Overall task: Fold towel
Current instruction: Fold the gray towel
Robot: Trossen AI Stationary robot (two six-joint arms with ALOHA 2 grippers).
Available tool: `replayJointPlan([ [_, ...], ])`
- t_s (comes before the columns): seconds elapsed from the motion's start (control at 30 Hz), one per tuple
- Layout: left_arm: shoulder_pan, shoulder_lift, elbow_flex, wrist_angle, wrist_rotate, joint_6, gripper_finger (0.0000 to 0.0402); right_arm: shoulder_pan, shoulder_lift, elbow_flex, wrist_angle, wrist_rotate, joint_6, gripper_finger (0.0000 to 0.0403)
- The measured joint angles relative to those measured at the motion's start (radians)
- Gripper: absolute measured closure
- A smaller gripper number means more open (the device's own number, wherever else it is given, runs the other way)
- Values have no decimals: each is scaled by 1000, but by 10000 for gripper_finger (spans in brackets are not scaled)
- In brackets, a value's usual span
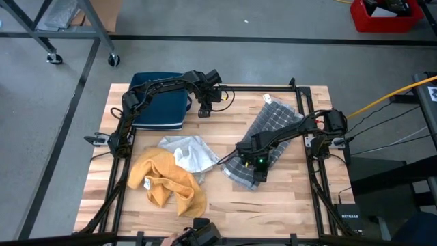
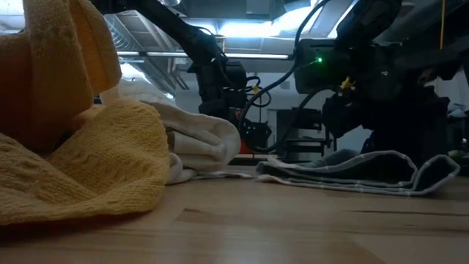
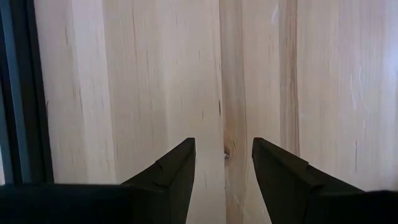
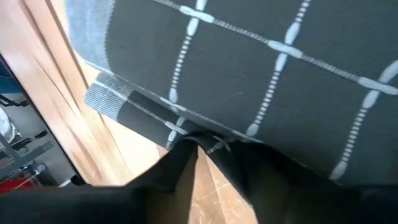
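Lying on the right half of the wooden surface point(image 1: 287, 205), the grey checked towel point(image 1: 268, 140) stretches diagonally from the far right corner toward the middle, its near end doubled over on itself. Right gripper point(image 1: 260, 176) sits low over that near end; in the right wrist view its dark fingers point(image 4: 180, 163) are opening at a folded edge of the grey checked towel point(image 4: 261, 68), letting go of the cloth just above the wood. In the low view the same towel point(image 2: 366, 172) rests flat in two thin layers, with the right arm's body and its green light directly above it.

Left gripper point(image 1: 203, 111) hangs over bare wood near the far edge of the surface, well apart from the grey towel. The left wrist view shows its fingers point(image 3: 171, 177) spread, with nothing between them but the pale planks below.

A dark blue fabric bin point(image 1: 162, 102) lies at the far left corner, under the left arm. A crumpled white towel point(image 1: 188, 154) sits near the middle-left, touching a bunched yellow towel point(image 1: 164, 181) at the near left. In the low view the yellow towel point(image 2: 80, 147) fills the foreground on one side, with the white towel point(image 2: 198, 143) just behind it.

A red bin point(image 1: 384, 15) stands on the floor beyond the surface.
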Motion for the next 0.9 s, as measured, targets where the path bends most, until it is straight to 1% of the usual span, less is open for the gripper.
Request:
replayJointPlan([
  [0.1, 0, 0, 0, 1, 0, 0, 249, -1, 0, 0, 1, -22, 0, 235],
  [0.23, 0, 0, 0, 6, 0, 0, 249, -1, 1, -1, 1, -70, 51, 218],
  [0.3, 0, 0, 0, 7, 0, -1, 249, -2, 3, -2, -2, -118, 83, 217],
  [0.47, 0, 0, 0, 11, 0, -2, 249, -2, 3, -2, -25, -299, 105, 221],
  [0.53, 0, 0, 0, 11, 0, -2, 249, -2, 1, -2, -35, -333, 105, 223],
  [0.77, 0, 0, 0, 10, 0, -2, 249, -2, -76, -2, -41, -322, 104, 225],
  [0.9, 0, 0, 0, 11, 0, -2, 249, -2, -147, -2, -78, -252, 106, 226],
])
